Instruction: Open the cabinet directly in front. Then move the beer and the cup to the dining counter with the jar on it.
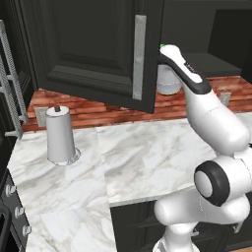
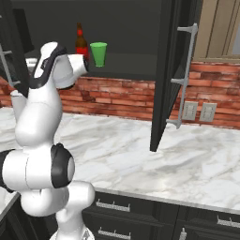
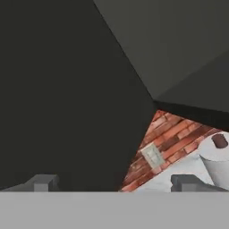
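Up top in the right base view, the cabinet (image 2: 140,42) is open, and on its shelf at upper left of centre the beer (image 2: 81,41) stands upright with the green cup (image 2: 99,53) just to its right, close beside it; can't tell if they touch. One black door (image 2: 165,75) swings out through the middle of that frame, its long silver handle (image 2: 184,77) facing right. From the left base view the other door (image 1: 93,49) hangs open across the upper half, with its brushed handle (image 1: 139,56) near the centre. A white paper-towel roll (image 1: 60,135) sits on the marble worktop (image 1: 147,157) at left, in front of the red brick backsplash (image 1: 88,110).

The arm reaches up toward the shelf, its wrist right by the bottle in the right base view. In the hand view the gripper (image 3: 116,183) is released, fingertips (image 3: 42,182) spread wide apart at the bottom with nothing between them, pointed at dark cabinet panels with a wedge of brick and a wall outlet (image 3: 152,156) lower right.
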You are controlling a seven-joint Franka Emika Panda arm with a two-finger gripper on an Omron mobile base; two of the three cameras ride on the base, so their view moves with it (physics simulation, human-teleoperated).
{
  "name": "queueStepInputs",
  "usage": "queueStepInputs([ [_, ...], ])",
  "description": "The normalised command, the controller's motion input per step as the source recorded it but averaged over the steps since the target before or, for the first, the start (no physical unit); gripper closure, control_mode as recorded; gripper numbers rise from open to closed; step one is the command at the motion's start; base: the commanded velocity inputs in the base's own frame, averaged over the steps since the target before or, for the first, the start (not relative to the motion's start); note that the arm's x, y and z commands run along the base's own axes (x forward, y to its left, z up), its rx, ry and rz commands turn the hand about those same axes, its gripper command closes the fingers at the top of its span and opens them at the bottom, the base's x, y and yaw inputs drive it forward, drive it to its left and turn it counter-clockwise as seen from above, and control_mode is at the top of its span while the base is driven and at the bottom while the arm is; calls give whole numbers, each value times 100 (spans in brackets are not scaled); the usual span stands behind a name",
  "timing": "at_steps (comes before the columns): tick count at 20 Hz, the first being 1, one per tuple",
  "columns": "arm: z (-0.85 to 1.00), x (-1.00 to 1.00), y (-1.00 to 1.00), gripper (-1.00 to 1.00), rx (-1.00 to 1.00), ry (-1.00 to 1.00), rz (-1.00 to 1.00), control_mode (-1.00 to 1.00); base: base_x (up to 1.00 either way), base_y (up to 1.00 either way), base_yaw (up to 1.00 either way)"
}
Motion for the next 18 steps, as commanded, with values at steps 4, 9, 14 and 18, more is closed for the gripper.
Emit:
queueStepInputs([
  [4, 0, -21, 100, -100, -5, -14, 46, -100, 0, 0, 0],
  [9, 0, -58, 100, -100, -9, -27, 24, -100, 0, 0, 0],
  [14, -10, -93, 100, -100, -4, -51, -4, -100, 0, 0, 0],
  [18, -44, -42, 100, -100, 23, -45, -34, -100, 0, 0, 0],
])
